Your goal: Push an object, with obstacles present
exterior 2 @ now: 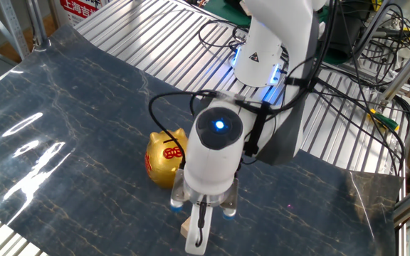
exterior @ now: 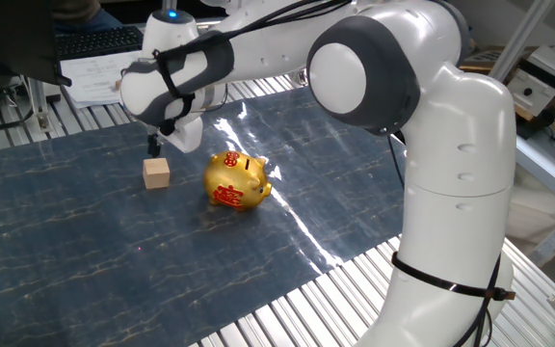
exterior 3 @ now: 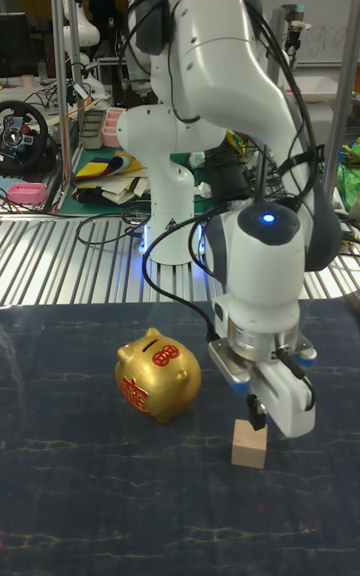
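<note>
The small tan wooden cube (exterior: 157,172) sits on the dark blue mat, left of the gold piggy bank (exterior: 237,179). My gripper (exterior: 154,146) hangs just above and behind the cube, fingers together, holding nothing, with a small gap to the cube's top. In the other fixed view the gripper (exterior 2: 199,242) covers most of the cube (exterior 2: 186,229), and the piggy bank (exterior 2: 164,156) lies up and to the left of it. The tall fixed view shows the fingertips (exterior 3: 258,414) just over the cube (exterior 3: 249,444), with the piggy bank (exterior 3: 158,374) to its left.
The mat (exterior: 85,251) lies on a slatted metal table (exterior: 287,308). At the back left are a keyboard (exterior: 99,40) and white paper (exterior: 99,77) with two small cubes. Cables (exterior 2: 347,92) run past the robot base.
</note>
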Robot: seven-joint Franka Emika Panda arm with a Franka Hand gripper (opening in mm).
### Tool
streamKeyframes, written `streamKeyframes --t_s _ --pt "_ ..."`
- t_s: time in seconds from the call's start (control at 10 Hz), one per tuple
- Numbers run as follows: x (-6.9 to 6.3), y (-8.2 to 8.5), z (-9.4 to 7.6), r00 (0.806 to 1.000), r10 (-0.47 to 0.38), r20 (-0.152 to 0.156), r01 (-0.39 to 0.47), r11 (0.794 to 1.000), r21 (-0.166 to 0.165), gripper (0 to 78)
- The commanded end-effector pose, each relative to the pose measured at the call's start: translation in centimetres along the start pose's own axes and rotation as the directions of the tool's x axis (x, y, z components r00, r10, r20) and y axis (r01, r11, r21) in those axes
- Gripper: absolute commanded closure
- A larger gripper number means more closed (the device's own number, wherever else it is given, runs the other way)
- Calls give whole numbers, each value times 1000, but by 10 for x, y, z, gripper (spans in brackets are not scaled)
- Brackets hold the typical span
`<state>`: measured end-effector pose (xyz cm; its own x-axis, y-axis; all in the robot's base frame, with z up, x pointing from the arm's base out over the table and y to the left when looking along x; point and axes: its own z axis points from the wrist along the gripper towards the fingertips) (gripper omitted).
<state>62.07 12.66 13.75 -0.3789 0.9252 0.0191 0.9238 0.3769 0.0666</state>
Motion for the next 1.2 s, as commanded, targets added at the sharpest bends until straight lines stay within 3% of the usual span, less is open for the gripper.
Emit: streamKeyframes --t_s 0.1,0.4,0.6,0.7,0.9,1.1,1.2 --pt "1 5 2 999 47 13 -46 998 -48 776" --pt "2 5 1 998 61 32 -60 998 -26 776" --pt "2 5 1 998 62 26 -62 998 -23 776" --pt "2 5 1 998 42 38 -42 999 0 776" --pt "2 5 1 998 33 45 -33 999 8 776" --pt "2 5 1 999 12 38 -13 1000 26 776" --pt "2 5 1 1000 -22 12 22 999 36 776"
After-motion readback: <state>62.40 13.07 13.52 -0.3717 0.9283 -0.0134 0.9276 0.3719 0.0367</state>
